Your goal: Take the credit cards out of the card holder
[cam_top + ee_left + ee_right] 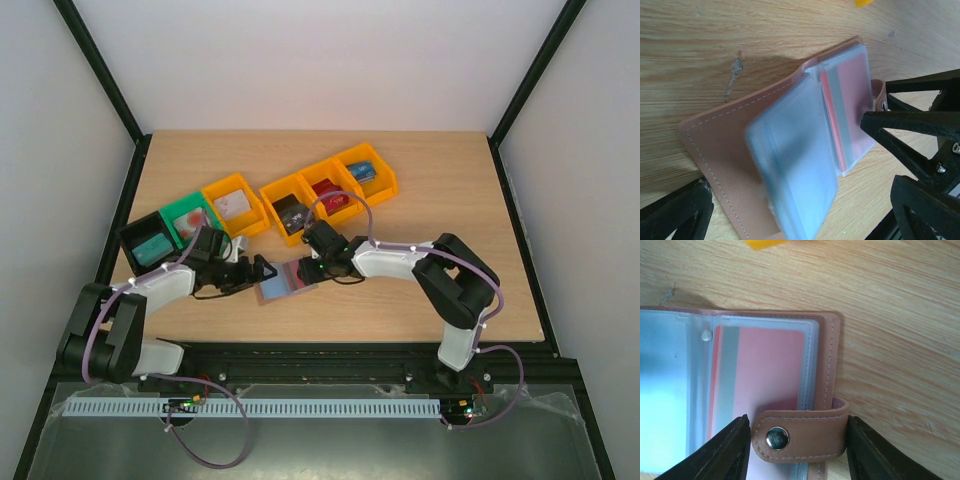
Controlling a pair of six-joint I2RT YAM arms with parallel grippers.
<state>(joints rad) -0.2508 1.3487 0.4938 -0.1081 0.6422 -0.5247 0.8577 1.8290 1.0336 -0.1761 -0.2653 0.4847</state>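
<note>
The card holder (285, 283) lies open on the table between my two grippers, tan cover down. Its clear, light-blue sleeves (790, 175) fan up, blurred, and a pink-red credit card (765, 375) sits in a sleeve. My left gripper (800, 215) stands wide open, its fingers (675, 210) on either side of the holder's near edge, holding nothing. My right gripper (799, 450) straddles the snap strap (800, 435), a fingertip (730, 450) at each end of it, and the strap is not visibly squeezed. One right fingertip (867, 120) rests at the card's sleeve.
A row of orange bins (300, 205), a green bin (190, 220) and a black bin (150, 243) stand just behind the grippers, each with small items inside. An orange bin corner (765, 244) shows at the top of the right wrist view.
</note>
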